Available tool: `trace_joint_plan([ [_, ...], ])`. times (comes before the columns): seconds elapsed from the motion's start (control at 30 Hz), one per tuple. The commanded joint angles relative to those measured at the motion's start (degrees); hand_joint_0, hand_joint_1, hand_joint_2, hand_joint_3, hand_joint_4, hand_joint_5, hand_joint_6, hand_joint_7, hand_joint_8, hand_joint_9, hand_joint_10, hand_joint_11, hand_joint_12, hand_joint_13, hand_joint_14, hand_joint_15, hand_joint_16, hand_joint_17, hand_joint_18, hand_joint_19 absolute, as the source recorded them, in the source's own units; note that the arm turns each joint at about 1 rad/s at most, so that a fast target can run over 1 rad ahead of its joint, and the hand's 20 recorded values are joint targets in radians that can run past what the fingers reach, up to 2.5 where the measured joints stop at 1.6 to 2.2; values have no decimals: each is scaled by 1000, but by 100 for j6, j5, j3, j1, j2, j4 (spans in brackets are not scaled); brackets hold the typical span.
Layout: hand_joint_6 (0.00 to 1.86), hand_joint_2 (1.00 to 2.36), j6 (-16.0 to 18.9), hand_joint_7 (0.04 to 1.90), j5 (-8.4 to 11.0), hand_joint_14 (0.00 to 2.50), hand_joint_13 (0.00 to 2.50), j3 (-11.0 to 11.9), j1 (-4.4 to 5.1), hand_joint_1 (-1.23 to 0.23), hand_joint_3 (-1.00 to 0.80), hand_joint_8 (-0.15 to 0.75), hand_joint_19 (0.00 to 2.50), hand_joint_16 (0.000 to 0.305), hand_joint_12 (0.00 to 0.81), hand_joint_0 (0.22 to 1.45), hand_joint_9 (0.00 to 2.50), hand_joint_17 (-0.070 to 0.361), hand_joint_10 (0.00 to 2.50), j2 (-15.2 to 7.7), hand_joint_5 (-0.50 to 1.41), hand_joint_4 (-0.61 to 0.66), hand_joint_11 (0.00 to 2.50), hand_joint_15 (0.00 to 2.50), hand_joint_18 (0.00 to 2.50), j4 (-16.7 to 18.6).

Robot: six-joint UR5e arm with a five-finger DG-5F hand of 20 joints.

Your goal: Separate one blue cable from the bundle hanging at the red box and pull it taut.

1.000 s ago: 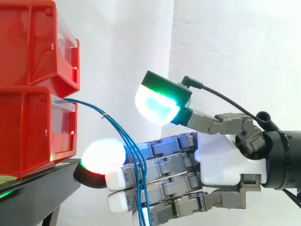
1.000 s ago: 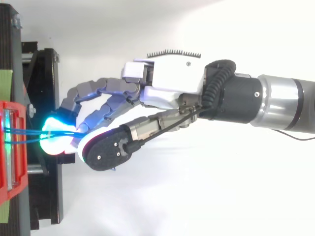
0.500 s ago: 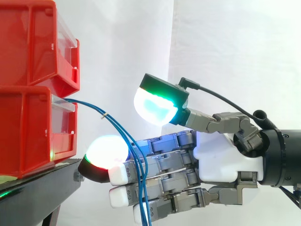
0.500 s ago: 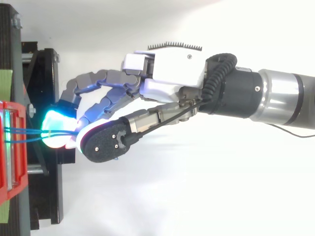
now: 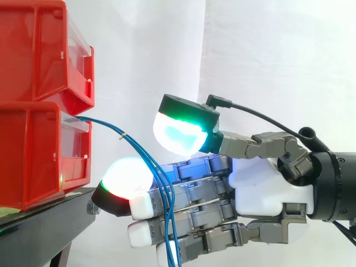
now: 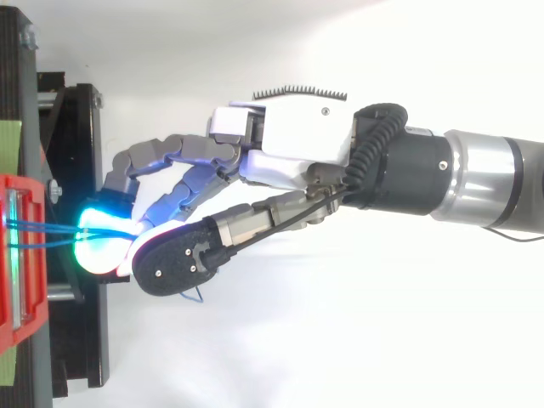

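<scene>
- While its fingers reach out nearly straight, stacked one above another in the side view, the robot hand (image 5: 261, 189) is apart: the thumb (image 5: 178, 132), glowing green and cyan, stands clear above them with a gap beneath.
- Close to the fingertips (image 5: 125, 177), the blue cables (image 5: 118, 132) run down across the fingers and touch them. The strands overlap there, so whether any strand slips between two fingers cannot be told.
- Below the lowest finger the cables are cut off by the picture's edge, so their ends are hidden.
- From above, the black back of the thumb covers the spot where the blue cables (image 6: 42, 229) meet the robot hand (image 6: 289, 144). A small blue loop peeps out beside it.
- Just beyond the fingertips stands the black stand (image 5: 39, 228).
- Farther that way, the cables rise in a slack curve to the lower red box (image 5: 39, 150) and pass over its clear front lip. Their run inside is hidden.
- Above it sits a second red bin (image 5: 39, 50), cut off at the top.
- Behind everything hangs the white curtain (image 5: 267, 55).
</scene>
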Motion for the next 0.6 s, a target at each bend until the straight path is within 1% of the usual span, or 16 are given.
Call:
trace_joint_plan([
  [0.0, 503, 1011, -46, 1127, 3, 12, 749, 0, 3, -541, -373, 301, 389, 35, 341, 699, 840, 78, 12, 0, -123, 240, 330, 323, 663, -9],
  [0.1, 503, 1010, -54, 1136, 3, 12, 750, 0, 12, -523, -392, 301, 390, 35, 340, 692, 845, 78, 10, 0, -121, 247, 337, 320, 668, -26],
  [0.23, 503, 1009, -37, 1147, -23, 12, 759, 0, -41, -512, -404, 300, 398, 35, 341, 684, 850, 78, 10, 0, -119, 241, 340, 318, 669, -35],
  [0.27, 503, 1009, -37, 1153, -23, 12, 762, 0, -41, -510, -407, 303, 391, 35, 342, 683, 851, 78, 10, 9, -119, 245, 343, 322, 672, -35],
  [0.57, 503, 1013, -11, 1162, -32, 14, 770, 0, -67, -536, -349, 305, 397, 34, 342, 696, 866, 77, 11, 17, -116, 234, 354, 327, 677, -97],
])
